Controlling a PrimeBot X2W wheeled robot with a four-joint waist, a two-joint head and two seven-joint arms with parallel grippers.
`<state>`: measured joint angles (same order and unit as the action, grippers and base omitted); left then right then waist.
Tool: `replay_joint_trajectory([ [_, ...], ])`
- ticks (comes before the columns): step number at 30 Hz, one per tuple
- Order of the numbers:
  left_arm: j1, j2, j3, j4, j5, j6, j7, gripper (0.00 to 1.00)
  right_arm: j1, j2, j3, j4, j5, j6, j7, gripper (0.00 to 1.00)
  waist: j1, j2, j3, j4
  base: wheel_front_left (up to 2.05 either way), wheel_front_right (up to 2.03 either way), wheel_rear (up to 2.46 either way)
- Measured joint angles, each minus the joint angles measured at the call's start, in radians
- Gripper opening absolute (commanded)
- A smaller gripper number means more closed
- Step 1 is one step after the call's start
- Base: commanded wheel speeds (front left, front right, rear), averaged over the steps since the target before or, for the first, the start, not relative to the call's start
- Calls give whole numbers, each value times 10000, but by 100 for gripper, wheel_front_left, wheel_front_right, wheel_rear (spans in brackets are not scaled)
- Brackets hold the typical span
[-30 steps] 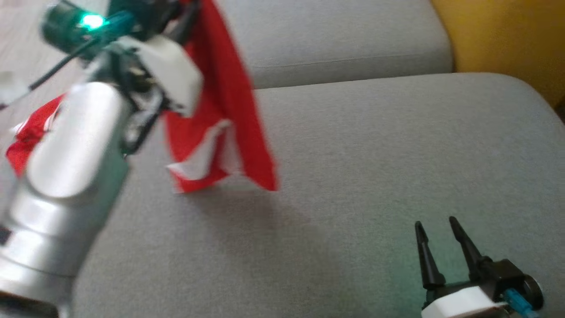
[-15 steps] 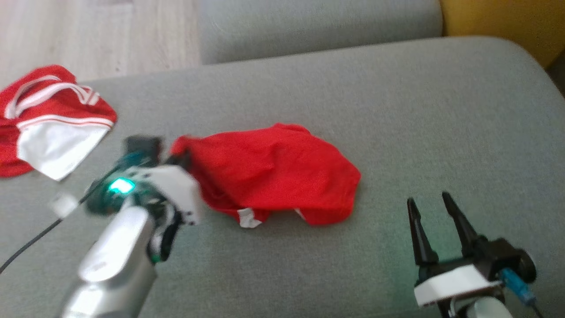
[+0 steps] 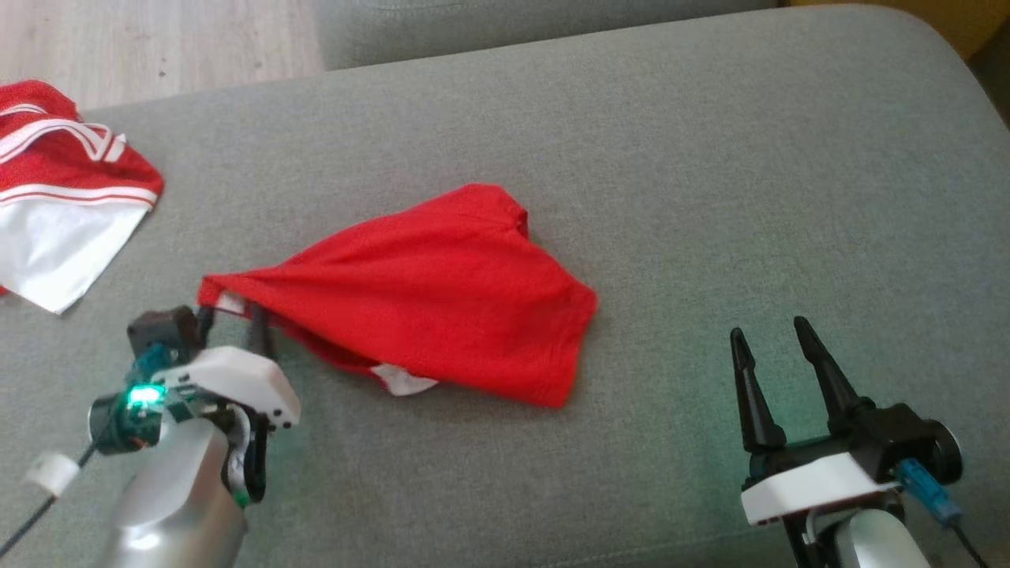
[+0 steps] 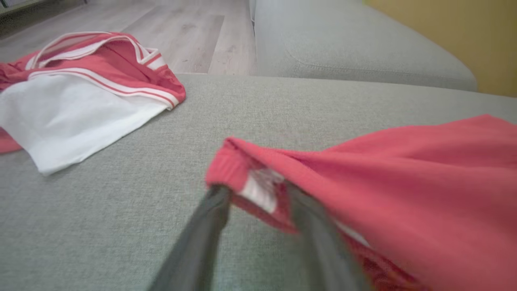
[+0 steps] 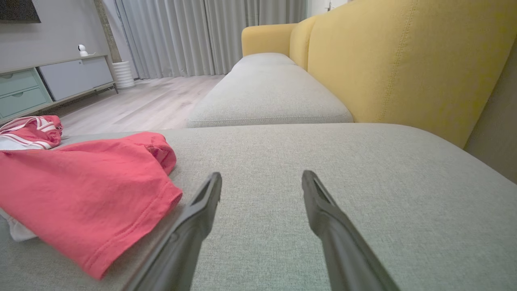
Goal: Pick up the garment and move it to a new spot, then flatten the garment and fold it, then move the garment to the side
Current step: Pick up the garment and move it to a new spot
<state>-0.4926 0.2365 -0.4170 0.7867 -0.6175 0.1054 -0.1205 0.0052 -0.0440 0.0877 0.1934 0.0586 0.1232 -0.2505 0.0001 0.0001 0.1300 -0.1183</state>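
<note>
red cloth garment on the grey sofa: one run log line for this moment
red cloth garment: crumpled on grey sofa cushion | left gripper: open at its labelled corner | right gripper: open, empty

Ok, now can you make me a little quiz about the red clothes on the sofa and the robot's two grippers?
1. True or false: the red garment is hanging in the air.
2. Pick one. The right gripper is:
A) pinching the garment
B) open over bare grey sofa cushion, apart from the garment
C) shut tight on nothing
3. Fill the gap: the garment's white label sits right at the ___ gripper's fingertips.

Key
1. False: it lies spread on the cushion.
2. B
3. Left: the left gripper has its fingers apart at that corner.
</note>
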Motion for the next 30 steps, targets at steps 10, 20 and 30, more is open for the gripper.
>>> replay_joint_trajectory([
  [10,479,-522,-88,506,-4,-690,-936,100,101,0,-17,107,-88,0,0,100,-2,0,-697,421,0,0,0],
  [20,1653,-727,-82,-113,0,-704,-1202,100,732,0,-121,146,-86,0,0,100,-2,0,-1393,916,0,0,0],
  [30,3656,-694,347,-2721,805,-318,-1287,100,1177,2,-236,130,-86,0,0,100,-3,0,-1952,1204,0,0,0],
])
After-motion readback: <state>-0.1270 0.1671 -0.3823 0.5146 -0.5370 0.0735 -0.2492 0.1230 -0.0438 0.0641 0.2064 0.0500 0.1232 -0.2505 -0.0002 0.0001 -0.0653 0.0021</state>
